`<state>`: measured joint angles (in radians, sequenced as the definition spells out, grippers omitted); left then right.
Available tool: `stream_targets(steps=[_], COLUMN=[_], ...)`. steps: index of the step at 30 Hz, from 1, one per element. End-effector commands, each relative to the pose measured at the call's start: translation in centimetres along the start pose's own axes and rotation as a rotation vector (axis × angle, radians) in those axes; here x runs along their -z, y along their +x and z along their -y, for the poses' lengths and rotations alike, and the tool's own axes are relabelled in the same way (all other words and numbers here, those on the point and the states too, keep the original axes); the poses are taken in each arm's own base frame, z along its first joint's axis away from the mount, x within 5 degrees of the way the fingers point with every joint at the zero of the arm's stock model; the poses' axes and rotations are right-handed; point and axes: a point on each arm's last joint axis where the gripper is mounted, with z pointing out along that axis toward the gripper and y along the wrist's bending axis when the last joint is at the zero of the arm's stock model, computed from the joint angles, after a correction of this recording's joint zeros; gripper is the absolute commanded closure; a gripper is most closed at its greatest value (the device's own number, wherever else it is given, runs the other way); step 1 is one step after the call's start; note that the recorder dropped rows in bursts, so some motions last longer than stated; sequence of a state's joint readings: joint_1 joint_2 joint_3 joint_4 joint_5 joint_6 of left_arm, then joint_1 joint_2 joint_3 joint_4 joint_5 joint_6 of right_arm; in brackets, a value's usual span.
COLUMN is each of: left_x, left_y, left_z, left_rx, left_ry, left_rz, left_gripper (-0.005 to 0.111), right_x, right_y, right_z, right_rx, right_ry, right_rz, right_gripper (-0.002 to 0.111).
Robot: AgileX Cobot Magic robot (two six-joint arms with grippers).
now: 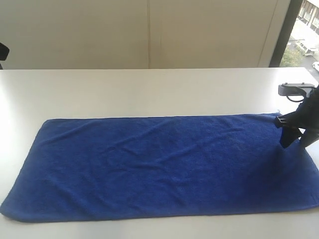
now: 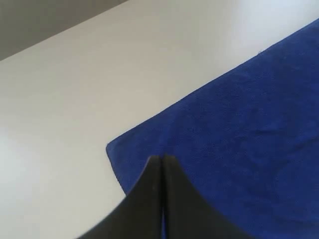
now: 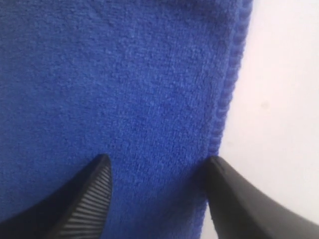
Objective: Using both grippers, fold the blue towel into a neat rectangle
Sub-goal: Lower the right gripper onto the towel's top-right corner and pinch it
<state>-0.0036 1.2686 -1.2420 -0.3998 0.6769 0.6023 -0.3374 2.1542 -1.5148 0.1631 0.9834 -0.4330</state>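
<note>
The blue towel (image 1: 159, 164) lies spread flat across the white table, its long side running left to right, with light wrinkles. My right gripper (image 1: 294, 142) is down at the towel's far right corner. In the right wrist view this gripper (image 3: 157, 162) stands open, its ribbed finger (image 3: 92, 199) over the cloth (image 3: 124, 74) and its other finger (image 3: 239, 199) at the ribbed hem. My left gripper (image 2: 163, 157) is shut on nothing and hangs above a corner of the towel (image 2: 239, 124). It does not show in the exterior view.
The white table (image 1: 149, 89) runs back to a pale wall. A window (image 1: 304, 30) is at the far right. A dark object (image 1: 2, 52) shows at the left edge. The towel's near edge lies close to the table's front edge.
</note>
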Motion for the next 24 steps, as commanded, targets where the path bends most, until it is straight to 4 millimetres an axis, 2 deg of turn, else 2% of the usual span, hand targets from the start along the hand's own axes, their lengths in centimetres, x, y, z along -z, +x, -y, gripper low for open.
stream_targets(steps=[1, 4, 9, 16, 18, 20, 21, 24], left_x=[0.3, 0.3, 0.3, 0.3, 0.3, 0.3, 0.3, 0.3], left_y=[0.0, 0.0, 0.0, 0.0, 0.0, 0.0, 0.0, 0.0], left_z=[0.3, 0.3, 0.3, 0.2, 0.2, 0.2, 0.2, 0.2], left_rx=[0.009, 0.009, 0.009, 0.009, 0.009, 0.009, 0.009, 0.009], left_ry=[0.011, 0.010, 0.010, 0.008, 0.008, 0.008, 0.008, 0.008], left_rz=[0.014, 0.015, 0.015, 0.016, 0.016, 0.016, 0.016, 0.016], left_gripper=[0.107, 0.107, 0.107, 0.107, 0.107, 0.107, 0.107, 0.107], right_x=[-0.8, -1.2, -2.1, -2.2, -1.8, -0.3, 0.9, 1.9], right_y=[0.3, 0.3, 0.5, 0.6, 0.5, 0.4, 0.3, 0.4], right_z=[0.1, 0.1, 0.3, 0.3, 0.3, 0.1, 0.0, -0.1], right_rx=[0.007, -0.015, -0.032, -0.049, -0.045, -0.041, -0.037, -0.054], right_ry=[-0.005, -0.009, -0.011, -0.009, -0.002, 0.009, 0.018, 0.025], right_rz=[-0.035, -0.048, -0.080, -0.083, -0.074, -0.039, -0.013, 0.005], right_gripper=[0.054, 0.055, 0.067, 0.067, 0.067, 0.066, 0.061, 0.055])
